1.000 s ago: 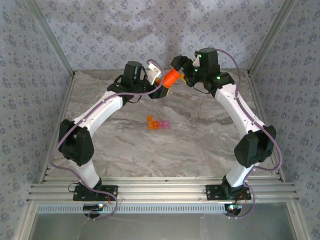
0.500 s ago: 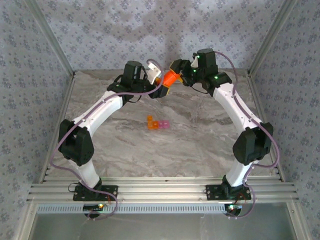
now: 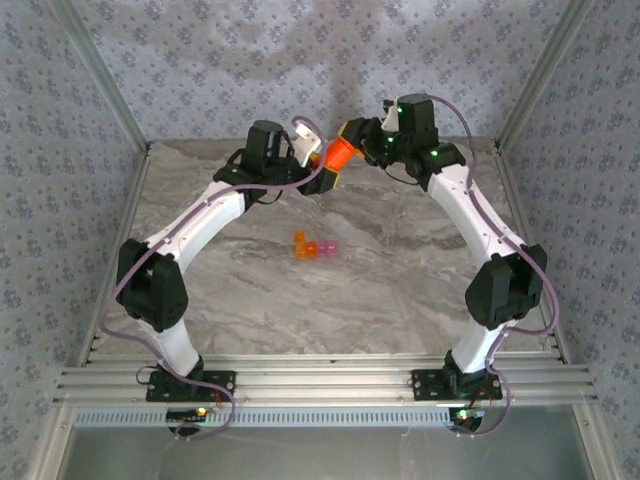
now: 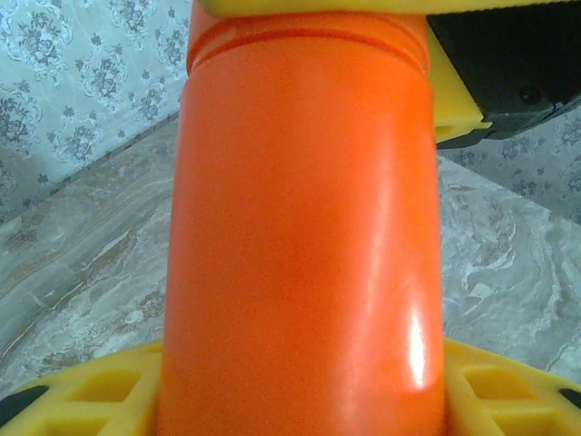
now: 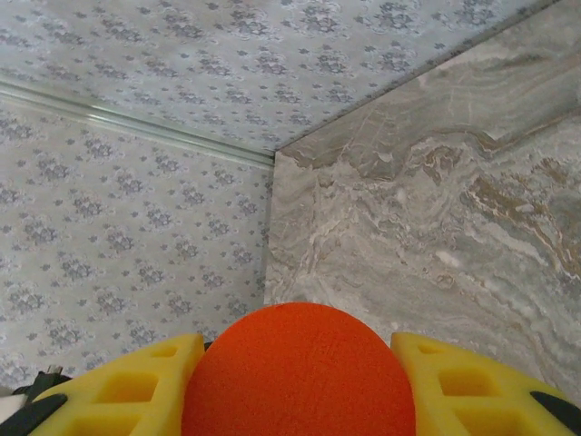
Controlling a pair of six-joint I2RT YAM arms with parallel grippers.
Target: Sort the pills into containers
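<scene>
**Top view.**
- Bottle [image 3: 341,155]: orange, held tilted above the far end of the table [image 3: 400,290], between the two arms.
- Left fingers [image 3: 322,178]: closed on the bottle's body.
- Right fingers [image 3: 352,130]: at the cap end.
- Containers [image 3: 314,247]: joined orange and pink cubes at mid-table, well apart from both arms.

**Left wrist view.**
- Bottle body [image 4: 304,227]: clamped between the yellow left fingers [image 4: 82,395] at a middling width.
- Cap ridge: near the top edge, with a right finger [image 4: 454,104] lying against it.

**Right wrist view.**
- Cap [image 5: 300,368]: round orange face with a yellow right finger [image 5: 136,386] pressed to each side. The fingers are narrowed onto it and gripping.

**Step in hand (judged):** taking the cap off.
- The left fingers should hold the body firmly, without letting it spin.
- The right fingers should turn squarely about the bottle's axis, then draw the cap straight off.
- The mouth should stay raised, so nothing spills before the bottle is over the cubes.

**Surroundings:**
- Patterned walls [image 3: 230,60]: the far one stands close behind the bottle and probably limits room for pulling the cap away.
- The two arms crowd each other at the bottle.
- Only bare table lies between bottle and containers.
</scene>
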